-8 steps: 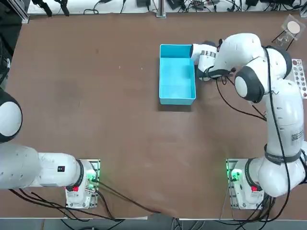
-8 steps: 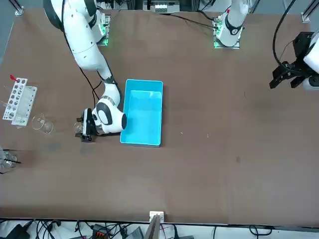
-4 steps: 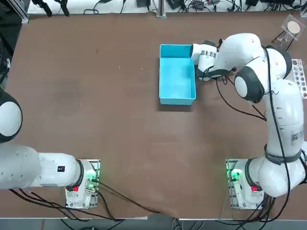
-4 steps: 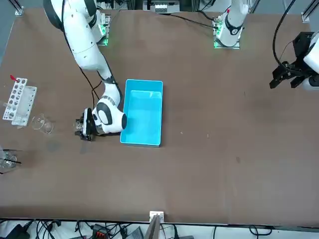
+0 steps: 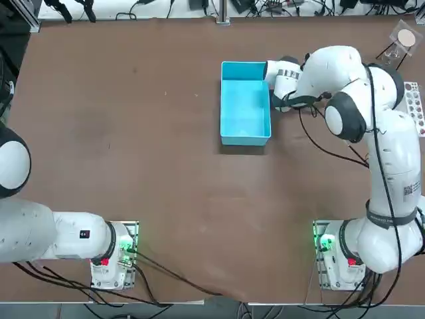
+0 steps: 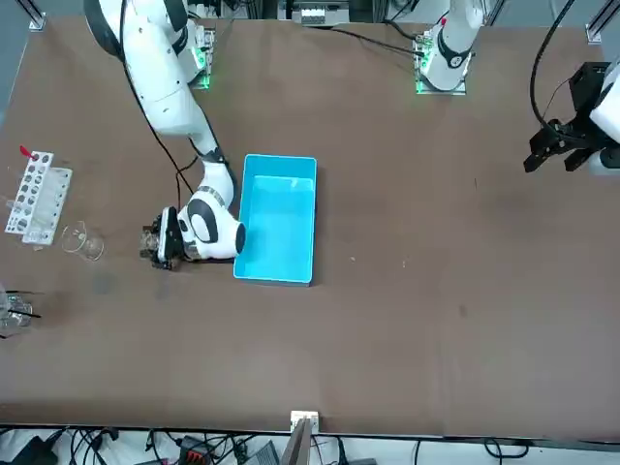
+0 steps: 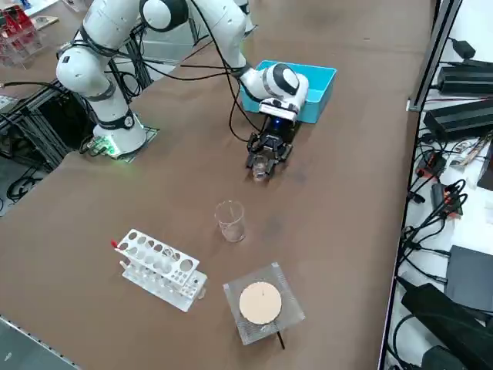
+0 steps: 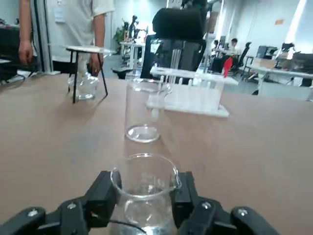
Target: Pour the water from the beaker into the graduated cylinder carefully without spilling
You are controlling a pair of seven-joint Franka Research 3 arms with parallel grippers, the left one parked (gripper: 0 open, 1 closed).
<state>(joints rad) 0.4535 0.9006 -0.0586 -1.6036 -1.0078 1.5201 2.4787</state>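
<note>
Right pincer (image 8: 147,190) is clamped on the beaker (image 8: 145,210), its two fingers (image 8: 103,198) gripping the glass from either side, below the round rim. The beaker is upright (clear liquid shows low inside it) and sits just outside the blue bin (image 7: 314,86), on the robot's right of it, while the arm's wrist is close beside the bin's edge.

The cylinder (image 7: 231,220), clear and taller than it is wide, stands upright on the desk (image 7: 166,200), farther to the robot's right and apart from the beaker. Whether it holds anything, I cannot tell. From the wrist it shows directly behind the beaker, with the white rack (image 7: 160,268) beyond.

That rack (full of round holes, a red piece at one end) and the stand (image 7: 260,302) are both farther right again, near the cylinder but touching neither it nor each other. The stand carries a pale disc, and a clear flask (image 8: 86,84) sits beneath. Past the desk a person is standing, with one hand (image 8: 26,52) hanging down and the other (image 8: 96,63) behind the stand.
</note>
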